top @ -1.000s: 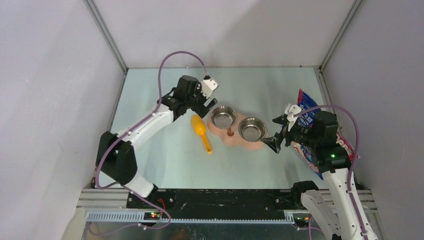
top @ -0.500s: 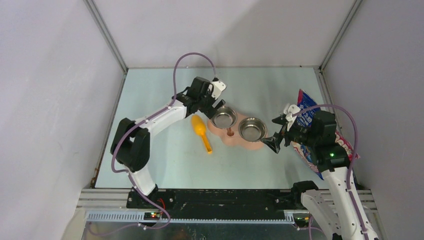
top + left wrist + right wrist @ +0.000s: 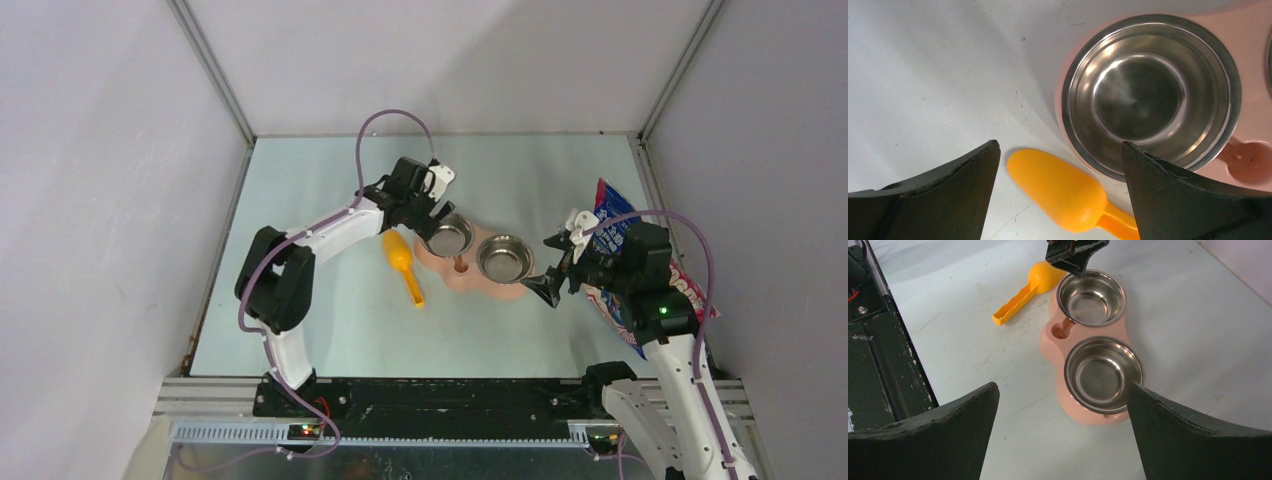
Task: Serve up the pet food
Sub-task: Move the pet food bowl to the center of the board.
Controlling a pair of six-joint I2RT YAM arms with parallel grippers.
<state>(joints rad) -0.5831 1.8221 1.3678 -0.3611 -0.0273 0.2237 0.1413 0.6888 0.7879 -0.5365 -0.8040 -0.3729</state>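
The left pincer hangs with its jaws spread wide and nothing between them, above the counter at the outer edge of the pink feeder. Seen from its wrist, the rounded head of the yellow scoop lies below the gap between the fingers, nearer the right finger, with its handle running under that finger. One steel bowl sits just ahead of the pincer, on the right finger's side. The right pincer is also spread wide and grips nothing. It is poised beside the other end of the feeder, and the second steel bowl lies just in front of its open fingers, with the first bowl and the scoop farther ahead in line. The cat food bag lies behind this pincer, partly covered by its wrist and forearm, at the counter's edge by the side wall. It is well apart from the left pincer, with the whole feeder between them. No pellets can be made out.
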